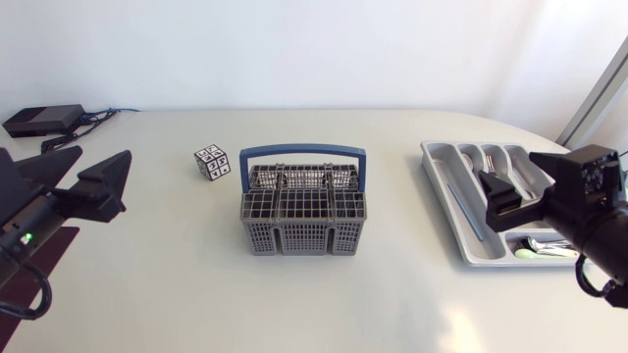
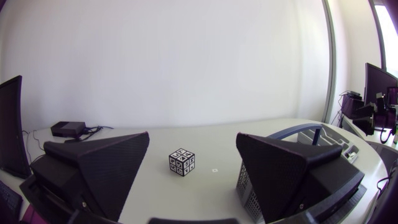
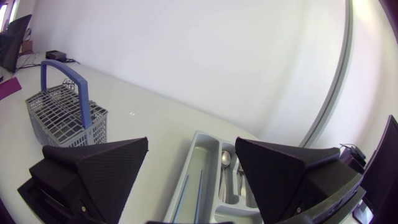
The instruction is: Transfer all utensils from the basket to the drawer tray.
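Observation:
The grey utensil basket point(image 1: 304, 221) with a blue handle point(image 1: 302, 151) stands mid-table; I see no utensil sticking out of its grid. The grey drawer tray point(image 1: 444, 201) lies at the right and holds several utensils, with spoons point(image 1: 478, 160) at its far end and a long blue-grey one point(image 1: 464, 208) in its left slot. My right gripper point(image 1: 489, 203) hangs open above the tray with nothing between its fingers. In the right wrist view the tray point(image 3: 200, 144) lies under the open gripper point(image 3: 191, 142), the basket point(image 3: 65, 115) off to one side. My left gripper point(image 1: 105, 157) is open and empty at the table's left.
A small black-and-white patterned cube point(image 1: 211, 162) sits left of the basket, ahead of the left gripper point(image 2: 193, 135) in its wrist view, where the cube point(image 2: 181, 162) and part of the basket point(image 2: 247, 186) show. A black box point(image 1: 44, 120) with cables lies at the far left corner.

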Robot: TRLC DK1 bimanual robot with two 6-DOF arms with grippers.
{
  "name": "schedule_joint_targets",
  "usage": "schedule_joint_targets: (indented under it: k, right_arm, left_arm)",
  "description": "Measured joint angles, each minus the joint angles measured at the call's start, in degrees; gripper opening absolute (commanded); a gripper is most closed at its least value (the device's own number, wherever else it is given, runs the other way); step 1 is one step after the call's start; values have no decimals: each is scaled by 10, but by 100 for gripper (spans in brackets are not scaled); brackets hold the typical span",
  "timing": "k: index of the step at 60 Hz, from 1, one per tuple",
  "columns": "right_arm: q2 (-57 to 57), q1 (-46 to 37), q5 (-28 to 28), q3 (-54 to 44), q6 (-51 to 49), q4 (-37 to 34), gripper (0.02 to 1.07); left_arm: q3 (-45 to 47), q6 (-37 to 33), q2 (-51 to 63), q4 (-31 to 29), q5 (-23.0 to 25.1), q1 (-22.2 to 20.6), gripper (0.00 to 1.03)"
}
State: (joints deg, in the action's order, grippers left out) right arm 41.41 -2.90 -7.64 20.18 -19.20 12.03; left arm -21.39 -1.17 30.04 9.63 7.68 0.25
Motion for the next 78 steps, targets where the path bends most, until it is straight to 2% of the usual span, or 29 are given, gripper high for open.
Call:
schedule_joint_targets:
  k: [7, 16, 27, 56, 78]
  right_arm:
    - [-33, -2, 31, -42, 27, 19, 103]
    - [-80, -2, 47, -77, 38, 50, 103]
    - [-135, -2, 60, -106, 43, 53, 103]
    - [-286, 11, 65, -150, 112, -39, 103]
    - [-395, 22, 71, -186, 165, -111, 103]
  left_arm:
    - [32, 1, -44, 1, -5, 1, 99]
    - [65, 2, -94, -13, -18, 1, 99]
    - [102, 1, -148, -36, -33, 1, 99]
    - [192, 1, -290, -91, -76, 0, 99]
    - [192, 1, -297, -91, -76, 0, 99]
